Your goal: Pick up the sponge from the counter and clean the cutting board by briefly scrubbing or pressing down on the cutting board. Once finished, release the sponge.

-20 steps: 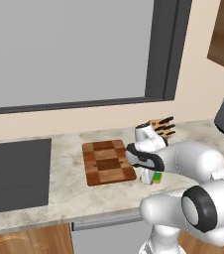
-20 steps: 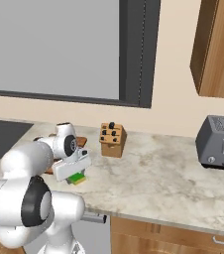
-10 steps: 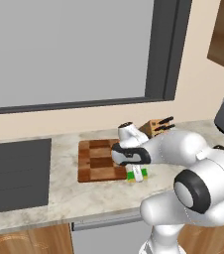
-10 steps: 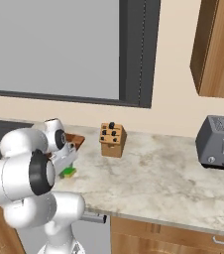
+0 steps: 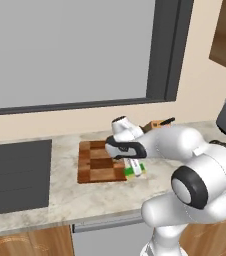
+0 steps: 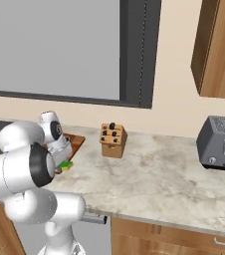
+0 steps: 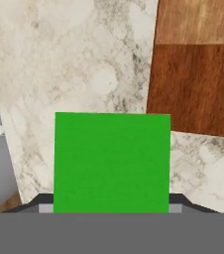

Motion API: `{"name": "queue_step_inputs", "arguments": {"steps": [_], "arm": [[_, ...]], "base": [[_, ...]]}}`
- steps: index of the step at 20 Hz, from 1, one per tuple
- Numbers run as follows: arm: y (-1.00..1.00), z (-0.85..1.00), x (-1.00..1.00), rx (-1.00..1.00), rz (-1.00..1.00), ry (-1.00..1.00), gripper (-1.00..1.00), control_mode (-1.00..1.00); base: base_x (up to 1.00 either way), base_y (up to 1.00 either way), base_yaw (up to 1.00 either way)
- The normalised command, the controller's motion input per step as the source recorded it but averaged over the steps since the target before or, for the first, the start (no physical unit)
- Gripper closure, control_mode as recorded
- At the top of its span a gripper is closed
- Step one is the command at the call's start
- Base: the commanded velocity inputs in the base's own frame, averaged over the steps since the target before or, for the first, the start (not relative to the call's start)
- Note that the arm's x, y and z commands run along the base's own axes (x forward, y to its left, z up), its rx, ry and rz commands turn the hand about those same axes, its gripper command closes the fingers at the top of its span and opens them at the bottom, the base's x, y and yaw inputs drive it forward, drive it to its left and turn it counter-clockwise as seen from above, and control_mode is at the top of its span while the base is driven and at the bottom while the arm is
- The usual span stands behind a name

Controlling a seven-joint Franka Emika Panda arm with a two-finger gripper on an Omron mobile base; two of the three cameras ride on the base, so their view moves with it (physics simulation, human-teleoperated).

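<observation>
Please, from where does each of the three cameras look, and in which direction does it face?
Left base view: behind the arm's left, facing forward-down at the cutting board; arm at lower right.
Right base view: behind its right, facing the counter, knife block and toaster; arm at lower left.
Hand view: on the hand, looking along the gripper at the sponge.
Both base views share the board and sponge.

knife block (image 6: pixel 113 140) (black handles), toaster (image 6: pixel 220 143), dark cooktop (image 5: pixel 16 175)

No readable text, labels or numbers anywhere.
</observation>
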Motion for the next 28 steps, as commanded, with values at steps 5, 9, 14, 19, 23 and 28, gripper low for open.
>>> {"name": "queue_step_inputs", "arguments": {"steps": [5,9,14,19,23,28], "arm": [[0.39,0.07,0.08,0.00,0.00,0.03,1.00,-1.00],[0.33,-0.14,0.11,0.00,0.00,0.00,1.00,-1.00],[0.24,-0.25,0.15,0.02,0.00,0.00,1.00,-1.00],[0.10,-0.34,0.10,0.06,0.00,0.00,1.00,-1.00],[0.00,-0.29,0.13,0.12,0.00,0.00,1.00,-1.00],[0.00,-0.21,0.26,0.09,0.00,-0.02,1.00,-1.00]], "base": [[0.00,0.00,0.00],[0.00,0.00,0.00],[0.00,0.00,0.00],[0.00,0.00,0.00],[0.00,0.00,0.00],[0.00,0.00,0.00]]}}
